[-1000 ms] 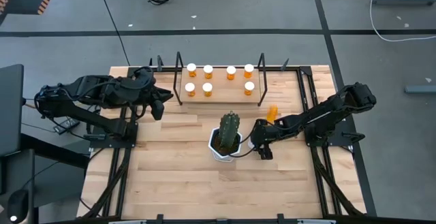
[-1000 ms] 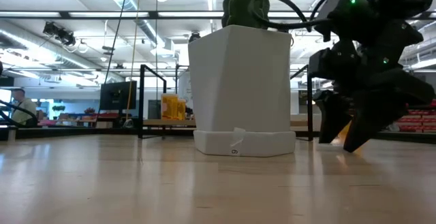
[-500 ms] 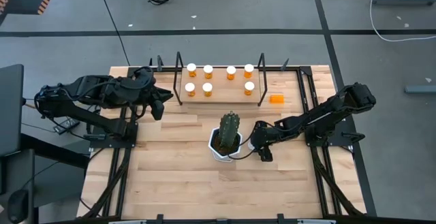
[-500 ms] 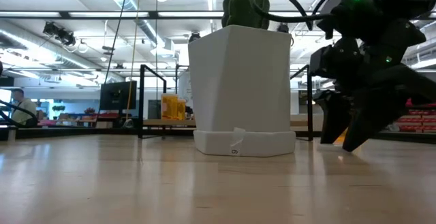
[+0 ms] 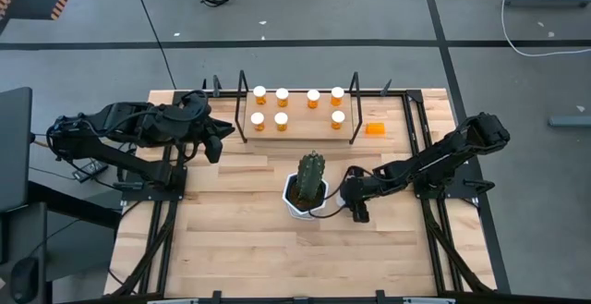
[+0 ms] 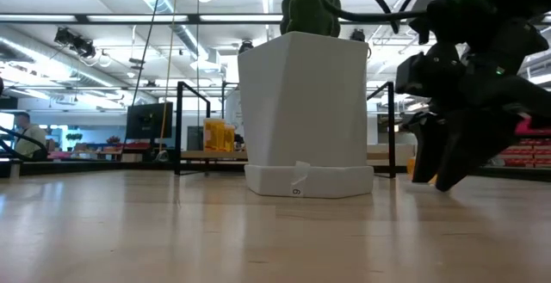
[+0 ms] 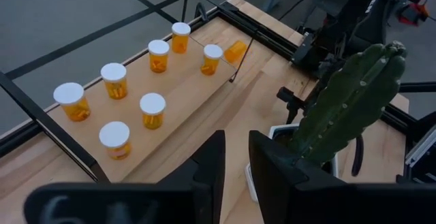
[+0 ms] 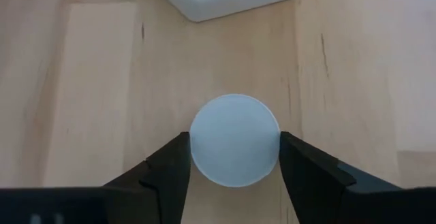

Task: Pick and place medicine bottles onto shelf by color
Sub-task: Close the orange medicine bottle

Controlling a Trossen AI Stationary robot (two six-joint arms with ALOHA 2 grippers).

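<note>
Right gripper (image 5: 355, 207) sat low at frame centre-right in the high view, just beside the cactus (image 5: 310, 176) pot; its own wrist view showed a round white cap (image 8: 234, 148) between the fingers (image 8: 167, 169), both touching the cap's sides, so it was pinching a loose cap from above. No bottle body seen under the cap; it was not lifted off the table (image 5: 240, 239). Seven bottles (image 5: 282, 118) stood on the shelf (image 5: 297, 128) in the upper middle, white caps up, four in the back row, three in front. One more bottle (image 5: 374, 128) lay on its side on the table just right of the shelf, apart from its frame. Left gripper (image 5: 214, 142) waited left of the shelf, fingers nearly together, nothing held. Handling, as judged: bottles look light, stiff plastic, smooth and round, so prone to roll or twist out of a loose pinch; cap is wider than the body and gives the better bite. Grip across the cap, centred, w/ moderate squeeze; keep upright in transit. The one lying down would prob. roll if nudged; approach across its length, not along. All looked orange, so sorting by colour couldn't be judged.
</note>
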